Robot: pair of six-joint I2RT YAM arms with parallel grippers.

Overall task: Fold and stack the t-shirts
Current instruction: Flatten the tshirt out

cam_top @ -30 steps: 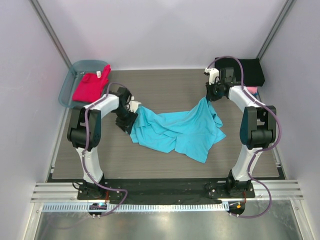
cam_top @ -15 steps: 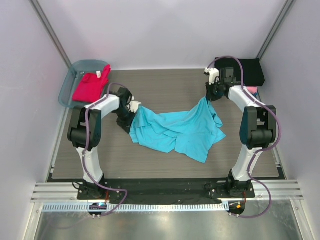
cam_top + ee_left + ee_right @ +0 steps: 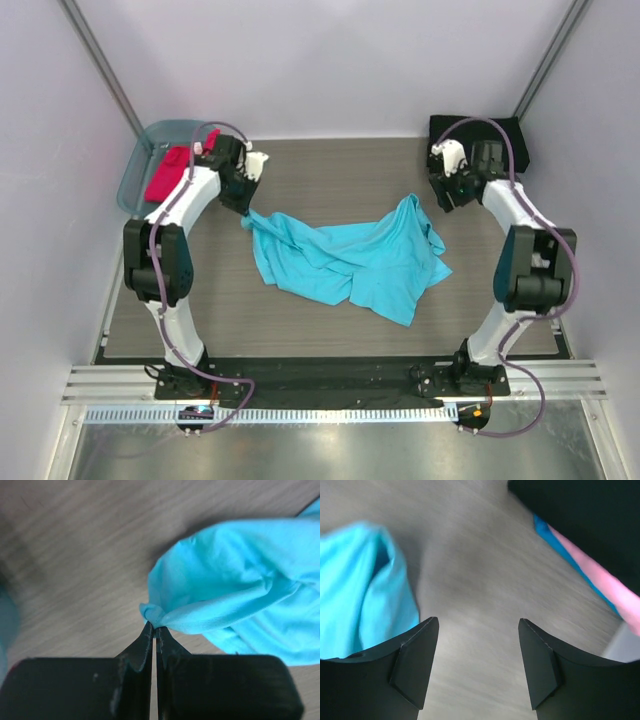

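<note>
- Turquoise t-shirt (image 3: 350,262) sprawls crumpled, long axis left-right, bare counter (image 3: 330,175) beyond it.
- Left end effector (image 3: 155,628) pinches its left corner; right end effector (image 3: 477,624) splayed, empty.

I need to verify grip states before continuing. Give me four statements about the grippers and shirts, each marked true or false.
The left gripper is shut on a corner of the turquoise shirt. True.
The right gripper grips the turquoise shirt. False: it is open, holding nothing.
The red-magenta shirt lies in the tub. True.
The turquoise shirt lies neatly folded. False: it lies crumpled on the table.
</note>
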